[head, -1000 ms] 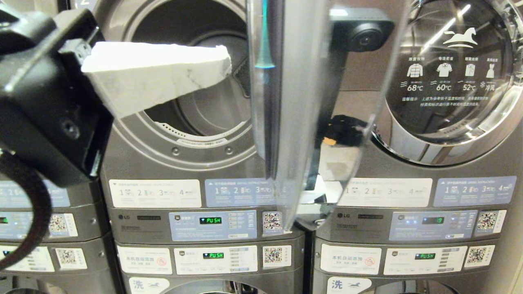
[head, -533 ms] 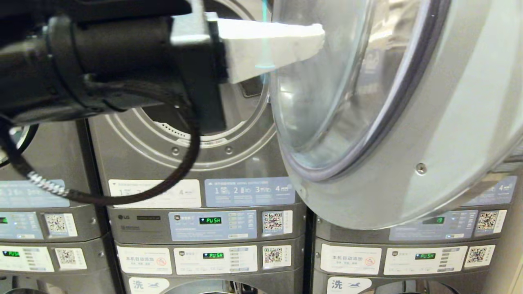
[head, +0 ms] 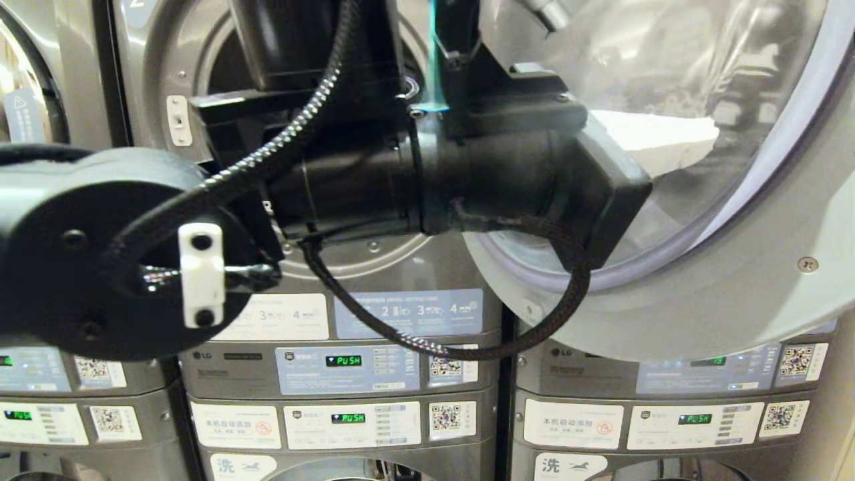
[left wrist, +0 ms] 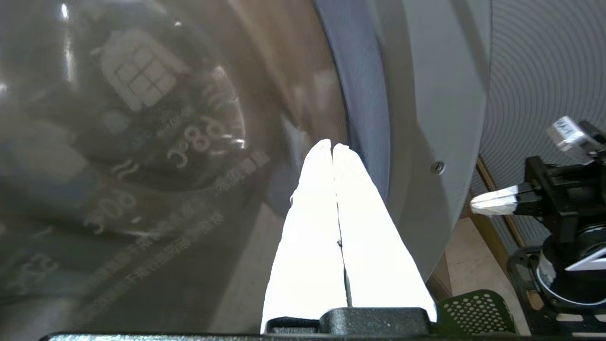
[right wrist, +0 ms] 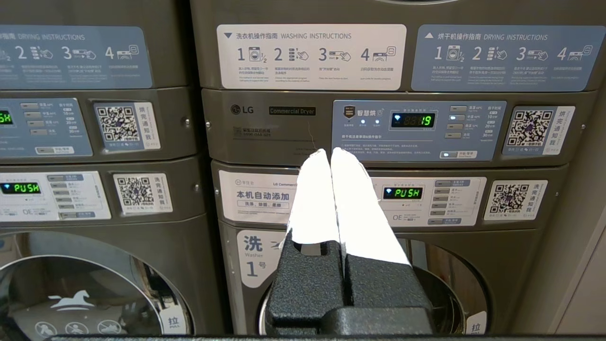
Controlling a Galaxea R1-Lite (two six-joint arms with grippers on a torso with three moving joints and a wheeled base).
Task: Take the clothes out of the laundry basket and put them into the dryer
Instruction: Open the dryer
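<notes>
Two grippers were in view, the left gripper (head: 708, 137) and the right gripper (right wrist: 330, 154), each with two white fingers. One dryer door (head: 768, 287) stood open. In the head view, four green "PUSH" displays (head: 344, 361) glowed, and six QR stickers (head: 445, 364) lined the panels.

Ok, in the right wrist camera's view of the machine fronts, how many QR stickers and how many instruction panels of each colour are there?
QR stickers: 4
White instruction panels: 1
Blue instruction panels: 2
Total: 7
</notes>
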